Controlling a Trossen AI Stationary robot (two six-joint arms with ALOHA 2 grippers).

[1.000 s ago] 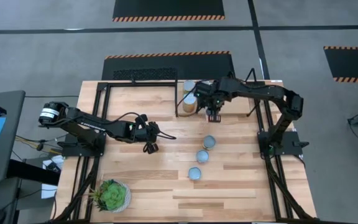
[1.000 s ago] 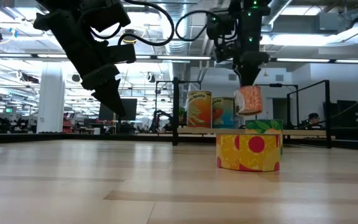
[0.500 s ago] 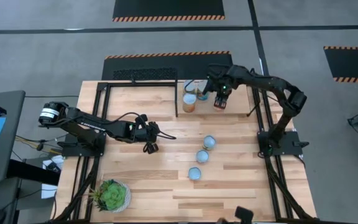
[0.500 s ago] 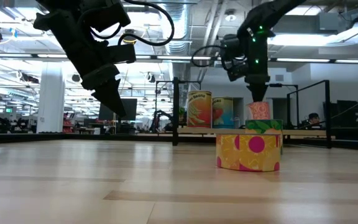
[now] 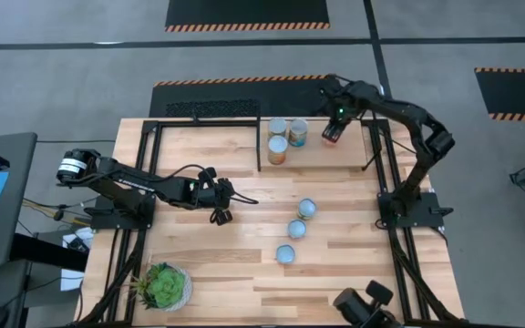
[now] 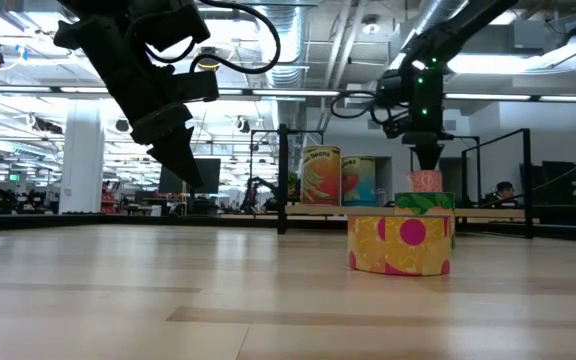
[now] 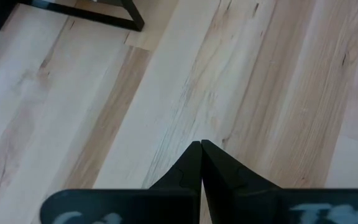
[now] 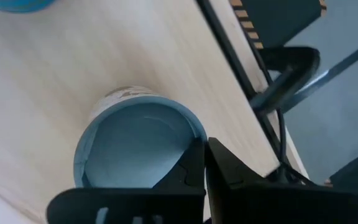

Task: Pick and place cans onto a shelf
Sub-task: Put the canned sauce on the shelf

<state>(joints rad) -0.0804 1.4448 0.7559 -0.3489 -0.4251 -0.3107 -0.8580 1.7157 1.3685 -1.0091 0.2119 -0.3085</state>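
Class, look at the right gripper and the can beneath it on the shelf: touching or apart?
Touching. The right wrist view shows the right gripper shut on the rim of the can, standing on the shelf.

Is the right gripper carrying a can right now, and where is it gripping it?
Yes. The right gripper is shut on a can, pinching its top rim, over the shelf.

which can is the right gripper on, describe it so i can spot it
Find the shelf at the far edge of the table, framed by black rods. Four cans stand on it: three close together at its left end, and one can apart to their right. That lone one, with the right gripper shut on its rim, is it.
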